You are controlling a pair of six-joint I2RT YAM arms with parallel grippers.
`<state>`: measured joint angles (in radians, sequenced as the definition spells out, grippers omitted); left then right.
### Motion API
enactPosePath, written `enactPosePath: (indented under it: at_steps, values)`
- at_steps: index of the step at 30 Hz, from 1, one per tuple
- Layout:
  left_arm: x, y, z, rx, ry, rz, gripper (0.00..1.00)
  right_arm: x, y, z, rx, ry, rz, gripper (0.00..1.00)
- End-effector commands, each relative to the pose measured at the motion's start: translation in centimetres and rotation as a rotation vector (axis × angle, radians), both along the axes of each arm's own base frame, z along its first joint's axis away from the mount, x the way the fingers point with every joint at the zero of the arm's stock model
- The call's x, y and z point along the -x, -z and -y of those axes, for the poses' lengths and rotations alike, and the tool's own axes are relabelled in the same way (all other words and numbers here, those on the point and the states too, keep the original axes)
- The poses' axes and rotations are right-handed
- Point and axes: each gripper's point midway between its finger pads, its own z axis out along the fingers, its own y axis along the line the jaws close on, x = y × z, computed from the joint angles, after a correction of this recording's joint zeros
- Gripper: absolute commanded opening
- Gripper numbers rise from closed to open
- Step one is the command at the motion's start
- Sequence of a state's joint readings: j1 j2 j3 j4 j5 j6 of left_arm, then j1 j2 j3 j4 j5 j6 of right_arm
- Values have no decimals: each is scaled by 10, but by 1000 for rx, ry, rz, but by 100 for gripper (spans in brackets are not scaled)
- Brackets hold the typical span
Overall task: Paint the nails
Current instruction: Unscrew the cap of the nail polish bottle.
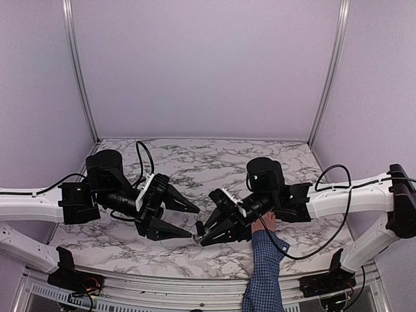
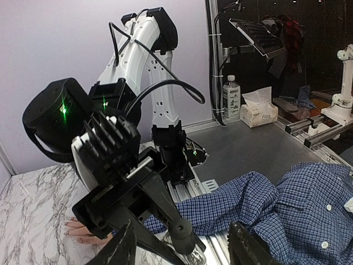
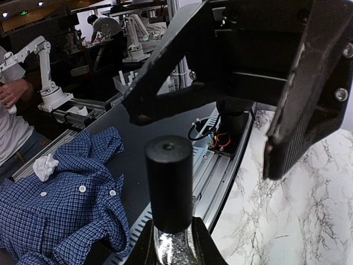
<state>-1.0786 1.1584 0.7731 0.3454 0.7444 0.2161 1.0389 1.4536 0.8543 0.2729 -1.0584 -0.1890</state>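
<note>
A small glass bottle with a black cap [image 3: 169, 185] stands upright in my right gripper [image 3: 174, 249], which is shut on its glass body. In the top view the right gripper [image 1: 204, 234] holds the bottle [image 1: 199, 228] high over the marble near the front. My left gripper [image 1: 194, 223] is open, its fingers [image 2: 120, 248] on either side of the cap [image 2: 185, 236] without touching it. A pale hand [image 1: 266, 223] in a blue checked sleeve [image 1: 263, 273] lies flat under my right arm. Its fingers [image 2: 81, 232] show in the left wrist view; the nails are too small to make out.
The marble tabletop [image 1: 195, 162] is walled by lilac panels [image 1: 201, 65] at the back and sides. A metal rail [image 1: 162, 286] runs along the front edge. Beyond it the person's checked shirt [image 3: 60, 215] shows. Both arms crowd the front middle, cables looping beside them.
</note>
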Motion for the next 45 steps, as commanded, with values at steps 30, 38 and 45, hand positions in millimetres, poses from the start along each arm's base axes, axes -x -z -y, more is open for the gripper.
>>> enactPosePath:
  at_steps: [30, 38, 45]
  values:
    - [-12, -8, 17, 7, -94, 42, 0, -11, -19, -13, -36, 37, 25, 0]
    - [-41, -1, 21, -20, -261, 31, 0, -51, -17, -16, -24, 273, 68, 0]
    - [-72, 4, 25, -44, -424, 20, 0, -86, -15, -15, -21, 444, 45, 0]
